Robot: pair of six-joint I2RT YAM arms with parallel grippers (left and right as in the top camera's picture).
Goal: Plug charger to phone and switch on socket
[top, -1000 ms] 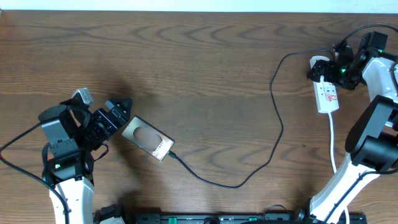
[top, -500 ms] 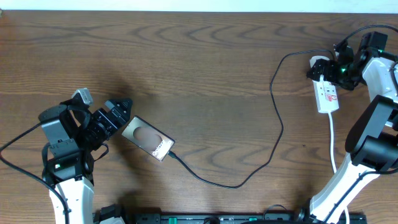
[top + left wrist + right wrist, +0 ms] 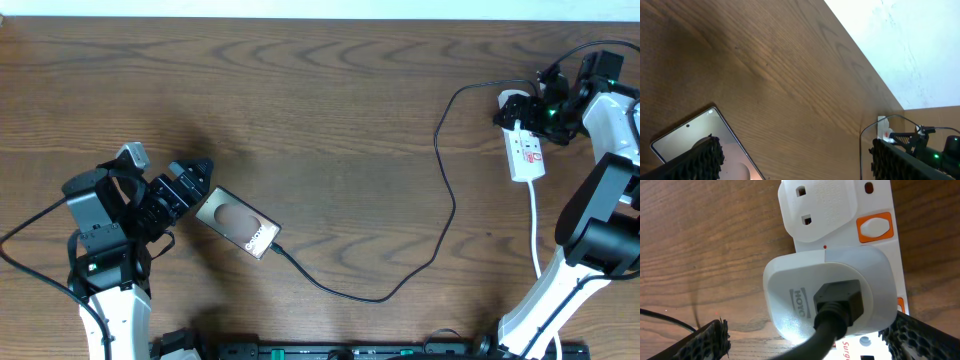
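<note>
The phone [image 3: 237,222] lies slanted on the table at the left, and its top end shows in the left wrist view [image 3: 687,135]. The black charger cable [image 3: 440,230] meets the phone's lower right end [image 3: 276,248] and loops right and up to a white adapter [image 3: 827,287] plugged into the socket [image 3: 526,148]. My left gripper [image 3: 188,184] is open and empty at the phone's upper left end [image 3: 797,165]. My right gripper [image 3: 545,108] is open, its fingers on either side of the adapter [image 3: 812,342]. An orange switch [image 3: 874,227] sits beside a free outlet.
The socket's white cord [image 3: 535,225] runs down toward the front edge by the right arm's base. The table's far edge meets a white wall [image 3: 900,45]. The cable loop lies across the right middle of the wooden table [image 3: 330,120].
</note>
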